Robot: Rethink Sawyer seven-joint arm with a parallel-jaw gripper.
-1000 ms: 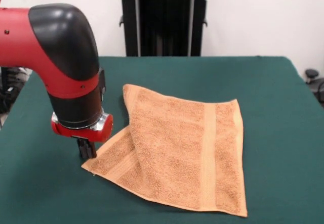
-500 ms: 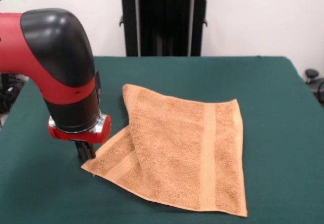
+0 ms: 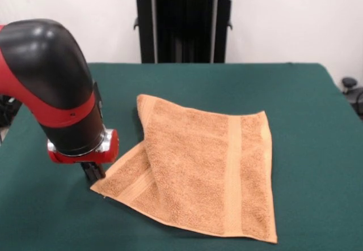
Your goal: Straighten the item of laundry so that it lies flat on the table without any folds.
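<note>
We are logging the arm (image 3: 51, 86) shifting left since earlier; gripper (image 3: 93, 171) sitting lower left at the towel (image 3: 198, 166) corner, finger state not discernible. Towel lying centre-frame on the green table (image 3: 306, 120), left side folded over.

The red and black arm (image 3: 51, 86) is bent down at the picture's left, its wrist held vertical. The small black gripper (image 3: 92, 171) is pointed straight down; whether its fingers are open or closed can't be made out.
</note>
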